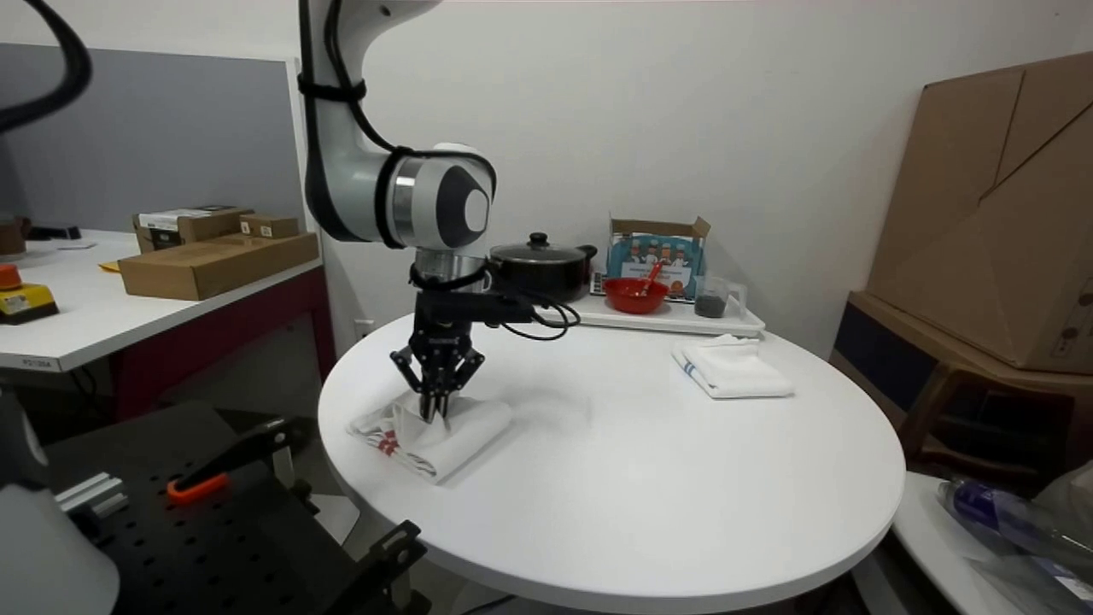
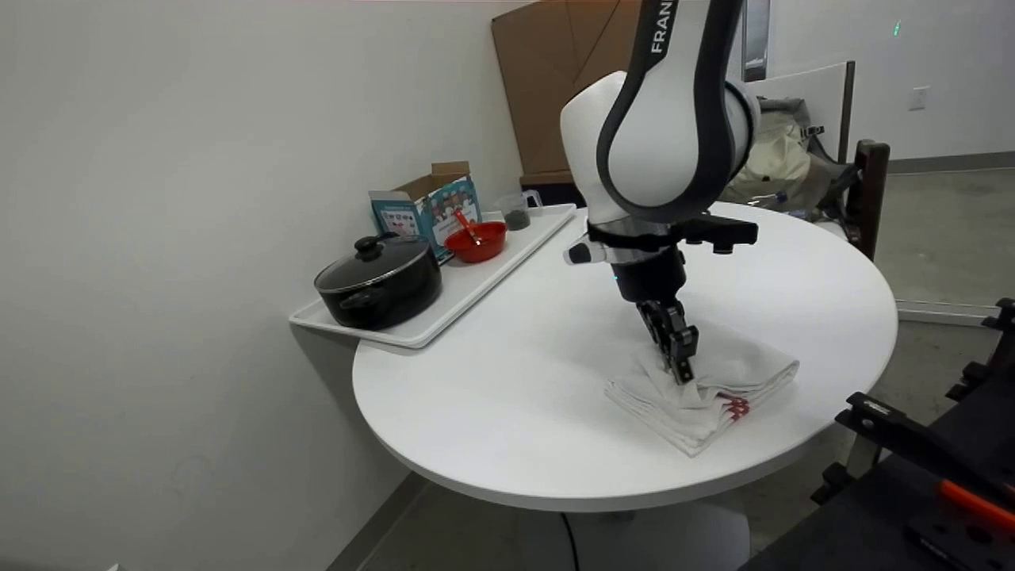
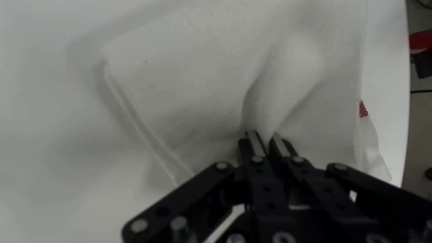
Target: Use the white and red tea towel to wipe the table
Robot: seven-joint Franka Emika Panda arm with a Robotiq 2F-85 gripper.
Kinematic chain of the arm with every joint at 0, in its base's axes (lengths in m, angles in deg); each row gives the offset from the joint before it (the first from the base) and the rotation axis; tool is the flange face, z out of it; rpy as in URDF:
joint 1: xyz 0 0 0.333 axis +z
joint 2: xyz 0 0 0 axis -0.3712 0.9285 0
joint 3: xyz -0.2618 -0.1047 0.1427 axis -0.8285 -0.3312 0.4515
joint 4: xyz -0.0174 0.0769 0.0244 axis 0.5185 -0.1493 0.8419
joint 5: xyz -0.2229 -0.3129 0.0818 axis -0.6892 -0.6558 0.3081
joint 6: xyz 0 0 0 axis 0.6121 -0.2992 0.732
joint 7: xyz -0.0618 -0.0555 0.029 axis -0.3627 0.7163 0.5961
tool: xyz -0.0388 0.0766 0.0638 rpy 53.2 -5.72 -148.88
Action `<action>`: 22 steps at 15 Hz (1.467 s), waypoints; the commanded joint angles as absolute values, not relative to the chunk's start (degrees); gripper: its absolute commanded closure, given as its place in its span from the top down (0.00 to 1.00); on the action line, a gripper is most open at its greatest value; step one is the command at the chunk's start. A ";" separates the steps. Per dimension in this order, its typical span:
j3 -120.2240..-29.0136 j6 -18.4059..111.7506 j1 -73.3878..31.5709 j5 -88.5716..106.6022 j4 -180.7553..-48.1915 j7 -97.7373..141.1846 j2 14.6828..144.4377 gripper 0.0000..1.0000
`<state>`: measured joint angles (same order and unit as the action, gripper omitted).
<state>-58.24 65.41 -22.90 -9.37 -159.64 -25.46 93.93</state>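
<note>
The white and red tea towel (image 1: 474, 431) lies folded on the round white table (image 1: 649, 495), near its edge. It shows in both exterior views (image 2: 749, 366), with red marks at one edge. My gripper (image 1: 434, 410) points down onto the middle of the towel, also seen in an exterior view (image 2: 682, 375). In the wrist view the gripper (image 3: 265, 139) has its fingers close together with a raised fold of the towel (image 3: 189, 84) pinched between the tips. The rest of the towel lies spread on the table (image 3: 50, 101). The part of the towel under the fingers is hidden.
A white folded cloth with blue stripes (image 1: 739, 371) lies across the table. A white tray (image 2: 515, 268) at the wall side holds a black pot (image 2: 381, 289), a red bowl (image 2: 478, 244), a teal box (image 1: 653, 256) and a clear cup (image 1: 710, 299).
</note>
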 commanded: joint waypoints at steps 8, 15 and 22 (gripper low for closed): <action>-61.31 67.91 -2.11 -18.80 -147.02 -9.37 104.90 0.05; -63.03 67.35 3.84 -20.00 -131.52 -2.72 112.03 0.05; -67.89 69.25 0.24 -19.62 -125.70 -1.57 112.55 0.05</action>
<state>-65.53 66.99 2.35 -18.76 -129.64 -2.66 108.70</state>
